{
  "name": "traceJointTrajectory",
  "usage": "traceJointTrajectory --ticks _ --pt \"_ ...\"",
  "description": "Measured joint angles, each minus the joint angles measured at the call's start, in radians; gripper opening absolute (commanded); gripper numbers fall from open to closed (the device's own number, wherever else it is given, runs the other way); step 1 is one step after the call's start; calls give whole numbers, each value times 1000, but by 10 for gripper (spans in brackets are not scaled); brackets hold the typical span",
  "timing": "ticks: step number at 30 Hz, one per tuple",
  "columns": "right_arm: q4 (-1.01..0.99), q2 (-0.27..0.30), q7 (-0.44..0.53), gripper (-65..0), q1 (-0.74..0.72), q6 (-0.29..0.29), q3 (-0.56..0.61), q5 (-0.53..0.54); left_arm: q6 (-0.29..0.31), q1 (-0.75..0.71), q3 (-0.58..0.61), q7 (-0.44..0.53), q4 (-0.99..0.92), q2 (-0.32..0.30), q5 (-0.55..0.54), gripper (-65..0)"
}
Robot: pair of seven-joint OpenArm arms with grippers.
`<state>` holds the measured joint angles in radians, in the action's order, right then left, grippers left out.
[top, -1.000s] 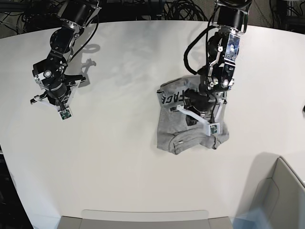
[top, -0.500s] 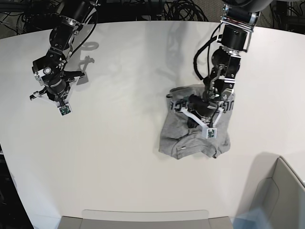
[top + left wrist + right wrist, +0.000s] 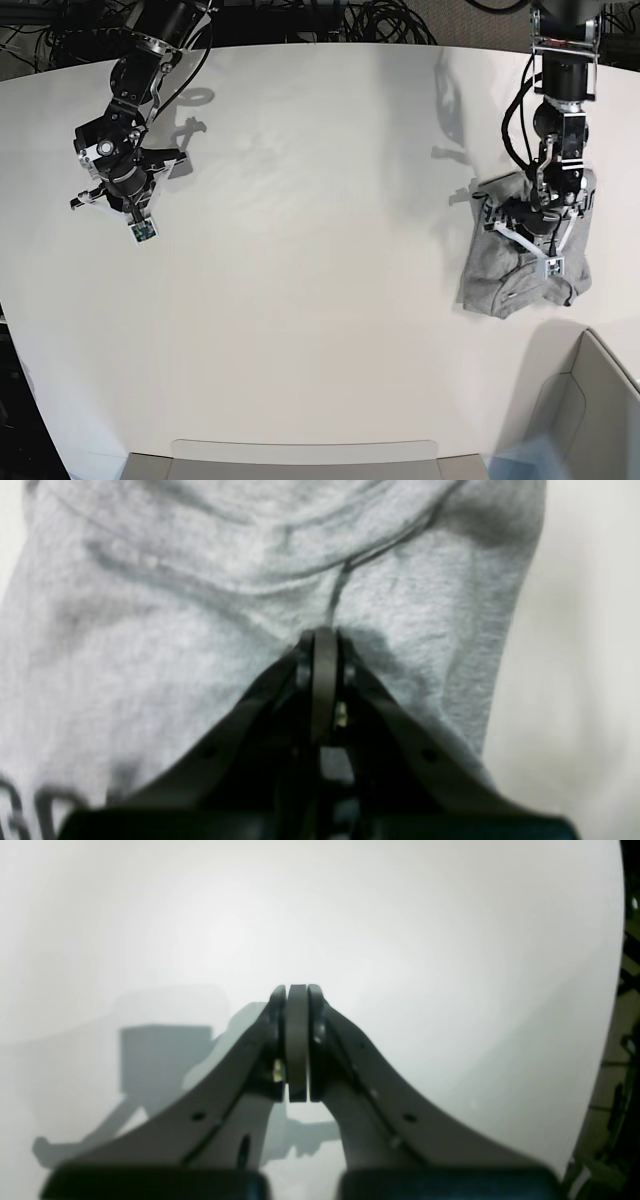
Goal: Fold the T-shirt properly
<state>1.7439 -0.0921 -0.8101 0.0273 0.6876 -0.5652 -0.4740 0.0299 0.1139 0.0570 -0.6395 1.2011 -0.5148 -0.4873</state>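
The heather-grey T-shirt (image 3: 497,280) lies folded in a small packet near the table's right edge. In the left wrist view it fills the frame as creased grey cloth (image 3: 175,630), with black lettering (image 3: 30,805) at the lower left. My left gripper (image 3: 527,235) is down on the packet, jaws shut, its tips (image 3: 325,632) pinching a pucker of the cloth. My right gripper (image 3: 120,192) hangs over bare table at the far left, shut on nothing (image 3: 297,990).
The white table (image 3: 320,300) spreads between the two arms. A grey bin (image 3: 590,400) stands at the front right corner, close to the shirt. A flat grey tray edge (image 3: 300,458) runs along the front. Black cables (image 3: 380,20) lie behind the table.
My left gripper has travelled right from the table's middle toward its right edge, dragging the T-shirt along. The right arm has only shifted slightly.
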Motion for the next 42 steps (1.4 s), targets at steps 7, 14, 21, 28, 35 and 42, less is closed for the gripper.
traceJointTrajectory --ticks 7,14,21,28,35,42 --pt "112 -10 -3 -650 -29 0 -1 -1 -8 -2 -108 -71 335 3 -2 -650" --pt "269 -55 -4 -650 84 0 -2 -2 -14 -293 -349 -77 690 119 10 -650" --pt "293 -67 -4 -650 267 0 -7 -1 -8 -624 -454 109 784 186 6 -650" --pt "296 -66 11 -650 395 0 -213 163 -7 -879 -450 238 785 188 2 -650" --pt "294 -68 66 -650 610 0 -285 243 -2 -1043 -451 340 779 280 2 -650" --pt "55 -64 327 -650 745 0 -287 242 -5 -1138 -430 355 687 393 5 -650"
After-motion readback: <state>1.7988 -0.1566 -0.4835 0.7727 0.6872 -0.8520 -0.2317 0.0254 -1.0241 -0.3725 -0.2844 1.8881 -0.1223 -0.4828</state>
